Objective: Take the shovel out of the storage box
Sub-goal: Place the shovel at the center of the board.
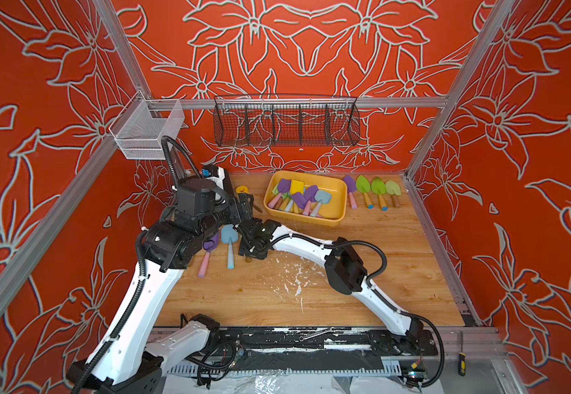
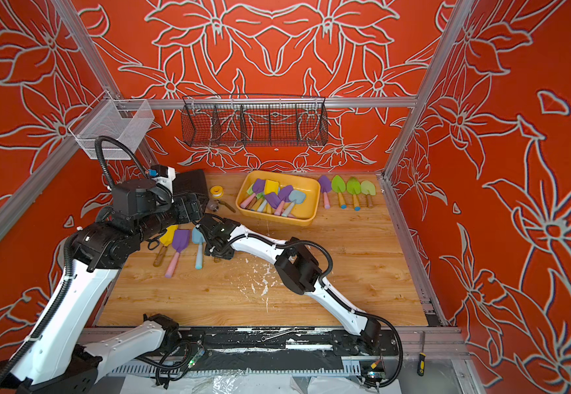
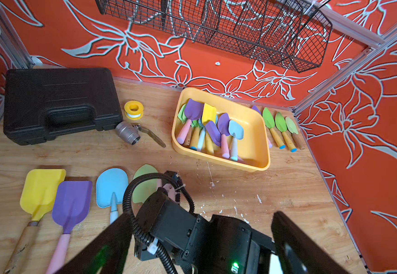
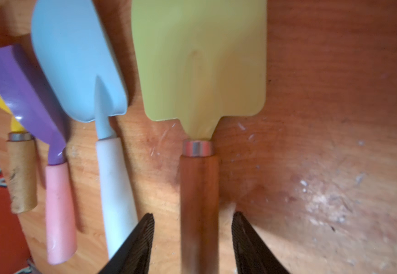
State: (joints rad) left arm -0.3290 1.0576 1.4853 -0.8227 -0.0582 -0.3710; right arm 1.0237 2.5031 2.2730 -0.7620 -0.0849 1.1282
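Fingers [image 4: 143, 239] of the right gripper [image 4: 192, 214] are standing apart on either side of a wooden handle. A strip of table is showing in each gap, so we are reading this tool as parted and clasping nothing. The handle belongs to the green shovel [image 4: 200, 66], which has a pale, squarish blade, a metal collar and a brown grip. It is lying flat on the wooden table [image 4: 323, 118], outside the storage box. Just beside it we are seeing the blue shovel [image 4: 74, 59] with its white grip, then the purple shovel [image 4: 22, 90] with its pink one.

From the left wrist we are getting the whole yellow shovel [image 3: 41, 189] at the end of that row; the right wrist view is catching its grip and only part of its blade. The left gripper [image 3: 202, 213] is hanging spread wide over the right arm, holding nothing. In both top views the right wrist is covering nearly all of the green shovel.

Farther back, well apart from the row, the storage box [image 3: 249, 132] is sitting near the back wall. It is a yellow-orange tub holding a crossed pile of shovels [image 3: 207, 128]. Four more shovels [image 1: 372, 191] are lying side by side just to its right. Only the left wrist view is showing the whole black case [image 3: 60, 104], with the tape roll [image 3: 133, 109] and valve [image 3: 127, 131] near it. Farthest off, the wire basket [image 1: 286, 122] is hanging on the back wall.
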